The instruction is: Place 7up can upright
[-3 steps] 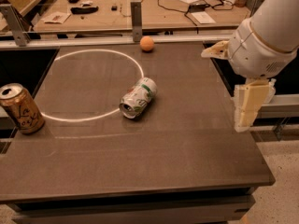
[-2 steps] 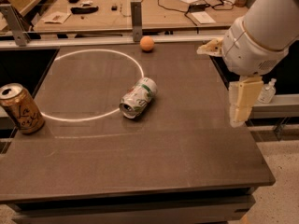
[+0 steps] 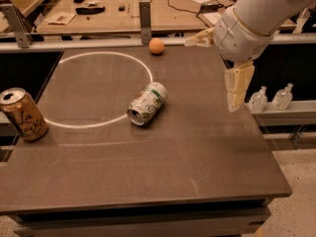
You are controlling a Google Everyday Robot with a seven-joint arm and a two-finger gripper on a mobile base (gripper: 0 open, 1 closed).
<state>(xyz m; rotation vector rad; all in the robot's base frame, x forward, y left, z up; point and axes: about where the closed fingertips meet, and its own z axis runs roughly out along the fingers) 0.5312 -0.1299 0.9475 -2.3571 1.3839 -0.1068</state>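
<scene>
A dark, matte worktop (image 3: 197, 172) fills the view, with a white ring (image 3: 103, 53) marked on its far left part. Behind it runs a metal rail (image 3: 74, 44), then a wooden bench (image 3: 123, 19) strewn with what look like cables and papers. At right, a pale ledge (image 3: 296, 113) carries two clear bottles (image 3: 257, 100) above speckled floor (image 3: 306, 181). The jaws hang above the worktop near its right edge
</scene>
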